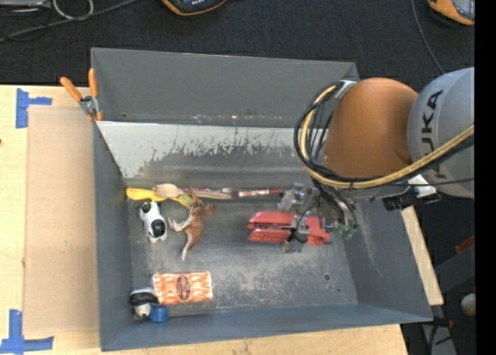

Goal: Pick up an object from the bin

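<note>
Red stapler (267, 229) lies flat on the floor of the grey bin (225, 94), right of centre, its long side running left to right. The gripper (296, 236) sits low on the stapler's right half, red showing on either side of it. Whether it is clamped on the stapler or merely poised there cannot be told from above. Save for the thin rod's end close behind it, the stapler stands well apart from the other things, with bare floor around it, which likely makes it the easiest pick. The arm's orange cover (372, 125) and looped cables (310, 136) hang over the bin's right side.

The rest lies to the left. A banana (142, 193) and a thin rod (236, 192) rest along the back wall's foot. A black-and-white toy (154, 222) is just beside a tan animal figure (194, 229). An orange packet (182, 287) lies near the front wall, with a blue cap (159, 314) in the corner.
</note>
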`<state>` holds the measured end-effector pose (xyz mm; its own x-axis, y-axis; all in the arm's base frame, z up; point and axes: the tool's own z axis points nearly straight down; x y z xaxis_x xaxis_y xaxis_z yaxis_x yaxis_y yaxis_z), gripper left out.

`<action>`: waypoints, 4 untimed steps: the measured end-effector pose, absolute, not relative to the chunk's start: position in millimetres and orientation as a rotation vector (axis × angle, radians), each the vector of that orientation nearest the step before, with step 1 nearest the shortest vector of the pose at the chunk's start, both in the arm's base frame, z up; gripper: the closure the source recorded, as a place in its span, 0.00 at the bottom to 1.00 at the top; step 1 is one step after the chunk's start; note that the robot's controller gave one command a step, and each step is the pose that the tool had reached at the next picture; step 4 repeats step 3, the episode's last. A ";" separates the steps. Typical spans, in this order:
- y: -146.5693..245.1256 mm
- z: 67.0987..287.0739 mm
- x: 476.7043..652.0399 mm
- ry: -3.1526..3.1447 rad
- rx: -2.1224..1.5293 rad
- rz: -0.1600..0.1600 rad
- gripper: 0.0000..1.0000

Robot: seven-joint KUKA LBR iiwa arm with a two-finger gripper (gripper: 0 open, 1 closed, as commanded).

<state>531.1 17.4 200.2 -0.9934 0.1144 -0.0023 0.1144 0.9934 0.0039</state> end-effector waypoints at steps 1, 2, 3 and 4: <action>3.2 135.5 556.5 3.138 0.067 0.004 1.00; 8.7 167.6 551.4 3.150 0.052 0.004 1.00; 8.7 252.5 564.0 3.150 0.036 0.003 1.00; 8.7 252.5 564.0 3.150 0.036 0.003 1.00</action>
